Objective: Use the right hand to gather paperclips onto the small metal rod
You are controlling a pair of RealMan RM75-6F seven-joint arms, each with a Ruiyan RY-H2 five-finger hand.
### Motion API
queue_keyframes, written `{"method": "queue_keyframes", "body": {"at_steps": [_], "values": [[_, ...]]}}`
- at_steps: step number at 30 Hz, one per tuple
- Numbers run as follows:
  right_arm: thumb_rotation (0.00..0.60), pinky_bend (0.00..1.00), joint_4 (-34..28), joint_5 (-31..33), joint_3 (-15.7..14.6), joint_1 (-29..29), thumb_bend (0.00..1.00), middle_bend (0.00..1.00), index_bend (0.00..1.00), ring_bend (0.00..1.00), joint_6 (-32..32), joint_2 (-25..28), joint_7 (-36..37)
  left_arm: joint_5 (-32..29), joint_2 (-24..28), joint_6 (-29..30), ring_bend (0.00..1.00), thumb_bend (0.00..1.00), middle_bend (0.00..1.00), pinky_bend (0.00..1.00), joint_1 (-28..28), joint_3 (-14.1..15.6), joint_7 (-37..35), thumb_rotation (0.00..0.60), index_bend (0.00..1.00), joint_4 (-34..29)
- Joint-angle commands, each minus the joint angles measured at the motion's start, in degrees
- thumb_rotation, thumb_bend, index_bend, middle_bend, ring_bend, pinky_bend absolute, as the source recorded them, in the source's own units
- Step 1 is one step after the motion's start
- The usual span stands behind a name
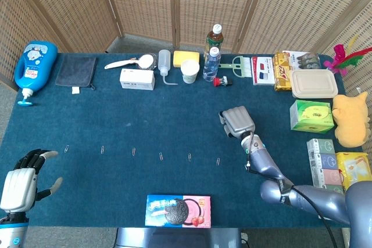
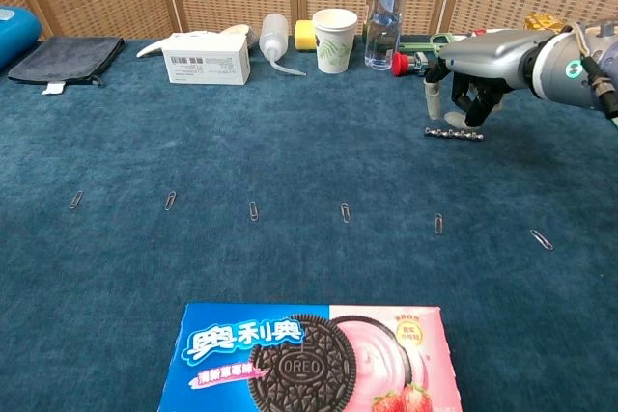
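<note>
A small beaded metal rod [image 2: 454, 133] lies flat on the blue table. My right hand [image 2: 465, 77] hovers right over it, palm down, fingers apart and pointing at the rod, holding nothing. In the head view the right hand [image 1: 238, 121] hides the rod. Several paperclips lie in a row nearer the front: one [image 2: 438, 223] just in front of the rod, one [image 2: 542, 238] to its right, others such as [image 2: 345, 211] running left; the row also shows as paperclips [image 1: 189, 157]. My left hand [image 1: 20, 187] rests open at the front left corner.
An Oreo box [image 2: 307, 359] lies at the front edge. Along the back stand a paper cup [image 2: 334, 40], water bottle [image 2: 383, 9], squeeze bottle [image 2: 274, 38] and white box [image 2: 207, 57]. Boxes and a yellow plush [image 1: 351, 119] crowd the right side.
</note>
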Motion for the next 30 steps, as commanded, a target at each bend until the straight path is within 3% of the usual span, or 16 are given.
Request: {"method": "queue_keyframes", "body": {"at_steps": [1,6,8,13,15,20,24,30], "values": [[0.6,0.55,-0.6,1.9,-0.8,0.8,0.47,0.78,0.3,0.83,-1.3,0.7,-1.4,-0.1,0.0,0.0,0.17,0.39,0.27,0.22,0.0,0.0,0.0,0.6,0.28,0.0],[0.6,0.54,-0.6,3.5,-1.5,2.1,0.34,0.75,0.26,0.81,-1.4,0.8,-3.2,0.0,0.0,0.1,0.16,0.39,0.27,0.22,0.0,-0.2,-0.1,0.6,0.28,0.1],[0.6,0.54,-0.3,4.2,-1.7,2.5,0.33,0.74,0.26,0.8,-1.0,0.6,-4.0,-0.1,-0.1,0.1,0.16,0.39,0.27,0.22,0.0,-0.2,-0.1,0.6,0.28,0.2],[0.6,0.5,-0.2,6.9,-2.2,3.9,0.33,0.68,0.11,0.75,-1.4,0.7,-5.6,-0.3,-0.3,-0.1,0.16,0.39,0.27,0.22,-0.2,-0.4,0.0,0.6,0.28,0.3],[0.6,0.5,-0.1,7.5,-2.3,4.2,0.33,0.67,0.11,0.74,-1.3,0.7,-5.8,-0.3,-0.4,-0.1,0.16,0.39,0.27,0.22,-0.2,-0.4,0.0,0.6,0.28,0.3],[0.6,0.5,0.9,8.3,-2.6,4.8,0.29,0.66,0.18,0.74,-0.1,0.0,-6.5,-0.3,-0.4,0.0,0.16,0.39,0.27,0.22,-0.3,-0.5,0.1,0.6,0.29,0.2],[0.6,0.5,1.5,8.9,-2.5,5.1,0.29,0.67,0.33,0.74,0.1,-0.6,-6.2,-0.3,-0.4,0.0,0.16,0.39,0.27,0.22,-0.3,-0.4,0.2,0.6,0.3,0.2],[0.6,0.5,3.0,9.2,-2.3,5.4,0.29,0.68,0.46,0.74,0.2,-1.8,-5.7,-0.3,-0.5,0.1,0.15,0.39,0.27,0.22,-0.2,-0.4,0.1,0.6,0.3,0.3]]}}
